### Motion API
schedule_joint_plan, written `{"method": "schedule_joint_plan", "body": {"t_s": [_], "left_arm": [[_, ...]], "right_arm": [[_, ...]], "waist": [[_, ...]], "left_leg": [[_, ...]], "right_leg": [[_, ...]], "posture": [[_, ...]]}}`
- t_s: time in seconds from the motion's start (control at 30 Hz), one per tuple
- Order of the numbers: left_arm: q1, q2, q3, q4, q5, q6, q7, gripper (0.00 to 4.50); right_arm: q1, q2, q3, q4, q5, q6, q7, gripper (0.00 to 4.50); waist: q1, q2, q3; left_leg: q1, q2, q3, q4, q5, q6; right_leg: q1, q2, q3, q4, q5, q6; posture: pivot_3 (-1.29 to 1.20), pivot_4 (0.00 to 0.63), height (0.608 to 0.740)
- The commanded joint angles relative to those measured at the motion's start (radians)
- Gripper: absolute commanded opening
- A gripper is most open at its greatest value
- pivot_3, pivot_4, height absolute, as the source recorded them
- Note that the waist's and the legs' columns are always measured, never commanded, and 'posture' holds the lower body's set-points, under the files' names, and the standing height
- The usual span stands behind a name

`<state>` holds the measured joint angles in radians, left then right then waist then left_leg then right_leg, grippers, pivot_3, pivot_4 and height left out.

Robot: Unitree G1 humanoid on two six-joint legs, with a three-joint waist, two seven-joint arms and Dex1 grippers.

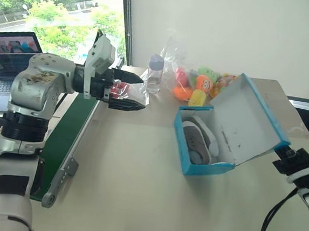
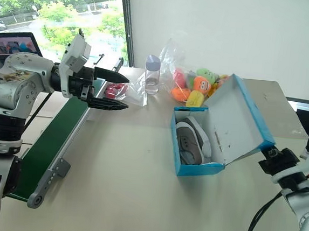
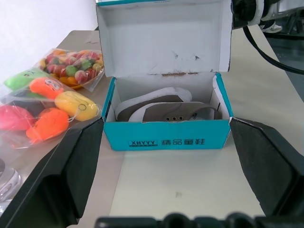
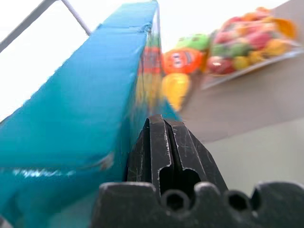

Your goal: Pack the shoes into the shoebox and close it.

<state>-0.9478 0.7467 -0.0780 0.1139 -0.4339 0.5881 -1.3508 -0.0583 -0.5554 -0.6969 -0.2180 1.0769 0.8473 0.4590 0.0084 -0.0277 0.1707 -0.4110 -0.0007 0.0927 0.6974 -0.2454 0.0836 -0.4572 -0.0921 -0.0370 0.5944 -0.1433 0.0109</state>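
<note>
Resting in shoebox [image 1: 206, 168]: shoes [image 1: 198, 141], lid up; left hand [image 1: 128, 91] spread, right hand [image 4: 164, 128] pressed together.

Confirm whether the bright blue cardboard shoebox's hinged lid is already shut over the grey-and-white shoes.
No: the bright blue cardboard shoebox has its hinged lid standing open, with the grey-and-white shoes visible inside.

A pale beige worktop [image 1: 137, 189] stands against a plain white wall [image 1: 232, 30]. At far left, a dark-framed window [image 1: 55, 9] shows sunlit green trees; daylight fills the room.
</note>
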Motion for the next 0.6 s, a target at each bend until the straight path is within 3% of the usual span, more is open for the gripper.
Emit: {"method": "schedule_joint_plan", "body": {"t_s": [0.03, 0.6], "left_arm": [[-0.004, 0.028, 0.028, -0.035, -0.007, -0.012, -0.004, 4.5], [0.003, 0.047, 0.048, -0.085, -0.023, 0.025, 0.032, 4.5]], "right_arm": [[-0.027, -0.028, 0.078, -0.034, 0.04, 0.049, 0.026, 0.07], [-0.301, -0.01, 0.414, 0.16, -0.157, 0.03, 0.135, 0.07]], "waist": [[-0.001, 0.0, 0.0], [0.0, 0.0, 0.0]], "left_leg": [[0.0, 0.0, 0.0, 0.0, 0.0, 0.0], [-0.001, 0.0, 0.0, 0.0, 0.0, 0.0]], "right_leg": [[0.0, 0.0, 0.0, 0.0, 0.0, 0.0], [-0.001, 0.001, -0.001, 0.0, 0.002, 0.003]], "posture": [[0.0, 0.15, 0.74], [0.0, 0.15, 0.74]]}}
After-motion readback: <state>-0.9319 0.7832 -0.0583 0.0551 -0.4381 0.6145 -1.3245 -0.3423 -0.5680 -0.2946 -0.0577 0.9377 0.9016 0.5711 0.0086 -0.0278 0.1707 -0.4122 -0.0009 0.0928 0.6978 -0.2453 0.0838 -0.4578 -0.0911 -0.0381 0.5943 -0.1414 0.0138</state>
